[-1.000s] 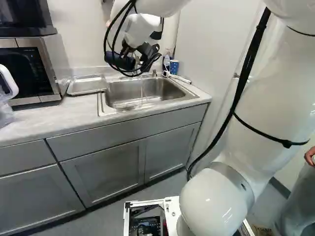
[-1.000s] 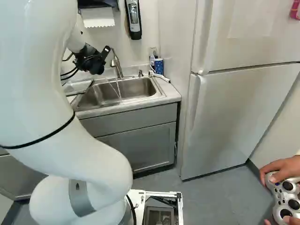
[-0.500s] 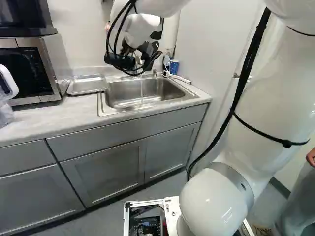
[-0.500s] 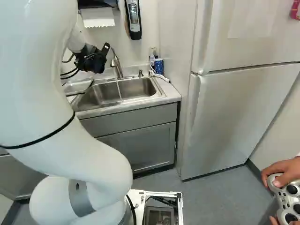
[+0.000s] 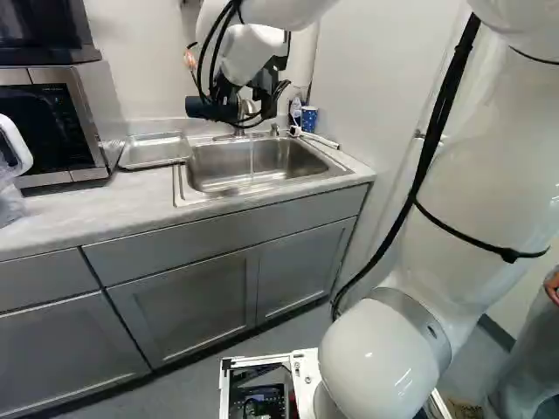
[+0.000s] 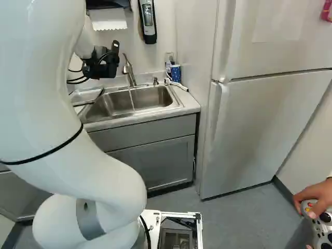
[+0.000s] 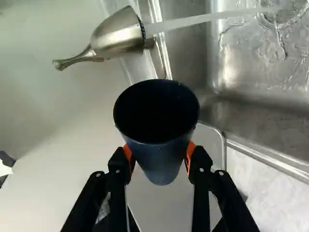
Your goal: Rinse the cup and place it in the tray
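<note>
Microwave (image 5: 65,122) stands at the far left of the counter (image 5: 87,196) in the left base view. Next comes the shallow metal tray (image 5: 155,153), just beside the sink; its flat floor should take the cup without fuss, though a wet base may slide there.

Then comes the gripper (image 7: 160,157), above the back of the sink (image 5: 262,186), closed on a dark blue cup (image 7: 161,164) well off the tray. The orange pads (image 7: 128,153) press its outer wall from two sides, below the wide mouth. The cup looks light and fairly stiff, probably plastic, so it would be unlikely to break but might flex under a hard squeeze. Its smooth wall narrows towards the base; once wet, it could slip or twist between the pads. The hold on the lower body suits it, leaving the rim free for water; a moderate, even squeeze should do.

Further along, the water stream (image 5: 252,157) falls from the faucet (image 7: 118,36), apart from the cup in the wrist view. Past it, by the wall, stands a patterned blue cup (image 5: 308,120).
</note>
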